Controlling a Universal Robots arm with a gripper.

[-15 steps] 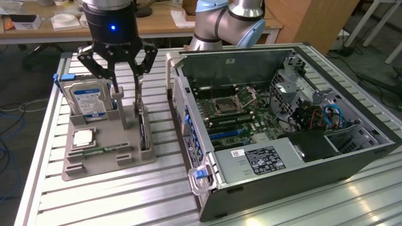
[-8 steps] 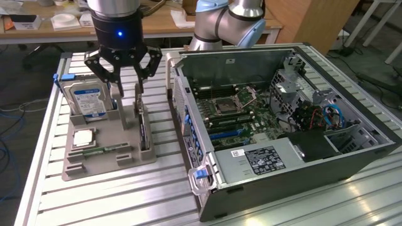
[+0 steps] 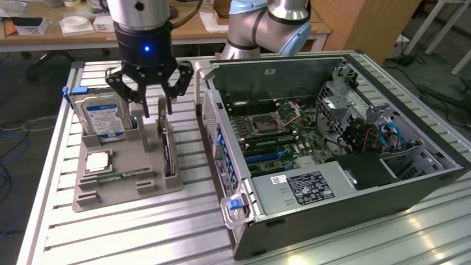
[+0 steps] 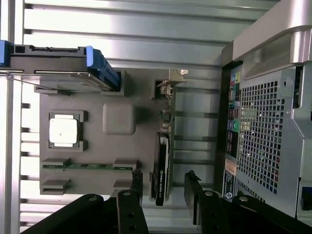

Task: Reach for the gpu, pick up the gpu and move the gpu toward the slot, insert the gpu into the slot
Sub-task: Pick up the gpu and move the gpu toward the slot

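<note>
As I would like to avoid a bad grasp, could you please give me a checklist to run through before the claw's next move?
1. Claw open: ok.
2. Gpu lined up between the claw's fingers, wrist view: ok.
3. Gpu upright in the grey holder: ok.
4. Hard drive apart from the claw: ok.
5. Computer case open, motherboard exposed: ok.
6. Slot free of obstructions: cannot tell.
</note>
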